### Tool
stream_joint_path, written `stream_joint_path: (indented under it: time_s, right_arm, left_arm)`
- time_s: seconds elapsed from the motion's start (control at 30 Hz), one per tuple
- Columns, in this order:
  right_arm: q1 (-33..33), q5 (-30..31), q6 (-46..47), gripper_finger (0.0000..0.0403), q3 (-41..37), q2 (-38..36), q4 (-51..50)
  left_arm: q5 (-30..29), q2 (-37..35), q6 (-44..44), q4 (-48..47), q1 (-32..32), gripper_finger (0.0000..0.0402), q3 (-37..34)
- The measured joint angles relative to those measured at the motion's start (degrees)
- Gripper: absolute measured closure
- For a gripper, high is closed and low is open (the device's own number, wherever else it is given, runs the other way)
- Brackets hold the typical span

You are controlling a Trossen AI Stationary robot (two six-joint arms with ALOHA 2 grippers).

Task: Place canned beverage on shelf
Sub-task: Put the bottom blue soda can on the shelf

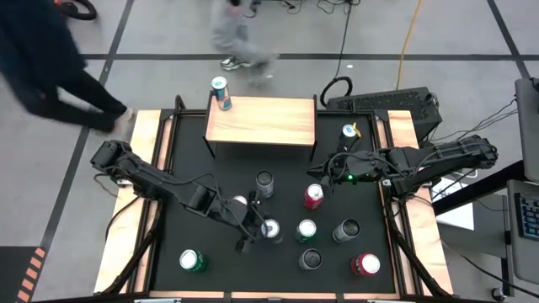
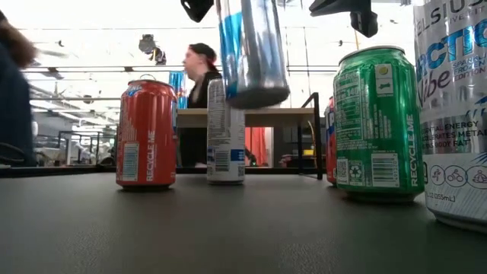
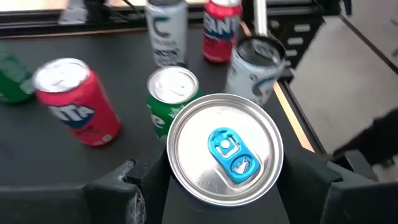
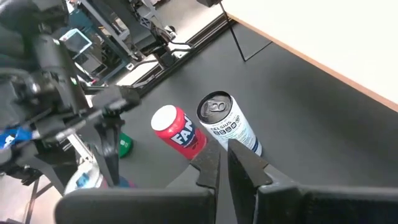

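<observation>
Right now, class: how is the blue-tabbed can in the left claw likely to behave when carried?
Held aloft in the left claw, the blue-tabbed can looks sealed: probably full, stiff, heavyish. Its smooth round wall might slip. Set down tilted, it could tip and roll. Right claw waits mid-table.

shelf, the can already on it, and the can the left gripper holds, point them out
shelf [image 1: 269, 122], high view, bare wood top
blue-striped can [image 1: 221, 91], high view, its lid
held can [image 3: 225, 148], left wrist view, blue pull tab
</observation>
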Motion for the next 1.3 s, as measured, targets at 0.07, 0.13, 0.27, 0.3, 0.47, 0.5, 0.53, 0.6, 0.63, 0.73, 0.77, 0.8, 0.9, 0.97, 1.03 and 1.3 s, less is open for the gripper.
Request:
stream_joint_path:
  time_s: [0.07, 0.13, 0.27, 0.3, 0.47, 0.5, 0.53, 0.6, 0.63, 0.73, 0.77, 0.8, 0.9, 0.97, 1.03, 1.3]
  right_arm:
    - [0.00, 0.00, -0.14, 0.0390, 0.00, 0.00, -0.04]
    - [0.00, 0.00, -0.30, 0.0390, 0.02, 0.00, -0.20]
    - [0.00, 0.00, -0.36, 0.0390, 0.02, 0.02, -0.44]
    - [0.00, 0.00, -0.36, 0.0390, 0.02, 0.02, -0.46]
    - [0.00, 0.00, -0.37, 0.0390, 0.02, 0.02, -0.48]
    - [0.00, 0.00, -0.38, 0.0390, 0.02, 0.02, -0.52]
    - [0.00, 0.00, -0.38, 0.0390, 0.02, 0.02, -0.59]
    - [0.00, 0.00, -0.38, 0.0390, 0.02, 0.02, -0.54]
    - [0.00, 0.00, -0.38, 0.0390, 0.02, 0.02, -0.59]
    - [0.00, 0.00, -0.38, 0.0390, 0.02, 0.02, -0.59]
    - [0.00, 0.00, -0.38, 0.0390, 0.02, 0.02, -0.57]
    - [0.00, 0.00, -0.38, 0.0390, 0.02, 0.02, -0.58]
    - [0.00, 0.00, -0.38, 0.0390, 0.02, 0.02, -0.58]
    - [0.00, 0.00, -0.60, 0.0390, 0.02, 0.02, -0.59]
    - [0.00, 0.00, -0.88, 0.0390, 0.02, 0.02, -0.58]
    - [0.00, 0.00, -1.91, 0.0390, 0.02, 0.02, -0.59]
  left_arm:
    - [-1.59, -0.91, -0.95, 0.17, 0.05, 0.0169, 0.00]
    - [-2.77, -1.91, -1.84, 0.06, 0.05, 0.0169, 0.00]
    - [-5.07, -3.93, -3.22, 0.07, 0.05, 0.0169, 0.00]
    - [-5.72, -4.33, -3.24, 0.02, 0.05, 0.0169, 0.02]
    - [-9.19, -5.44, -3.68, -3.99, 0.31, 0.0169, 2.61]
    - [-9.64, -5.42, -3.77, -4.75, 0.44, 0.0169, 3.39]
    - [-10.18, -5.42, -3.99, -5.99, 0.61, 0.0169, 4.25]
    - [-11.70, -5.42, -4.56, -9.16, 0.96, 0.0169, 6.05]
    - [-12.37, -5.42, -4.67, -9.84, 1.21, 0.0169, 6.78]
    - [-14.05, -5.42, -4.91, -12.02, 2.12, 0.0169, 8.75]
    - [-14.78, -5.41, -5.50, -13.46, 2.47, 0.0169, 9.72]
    - [-15.36, -5.37, -6.13, -15.03, 2.84, 0.0169, 10.81]
    - [-17.30, -5.35, -7.21, -18.37, 3.92, 0.0169, 13.84]
    - [-19.24, -5.35, -8.39, -20.73, 4.78, 0.0169, 15.72]
    - [-20.99, -5.34, -9.64, -23.34, 5.75, 0.0169, 17.55]
    - [-25.66, -5.31, -13.69, -30.88, 10.00, 0.0169, 24.13]
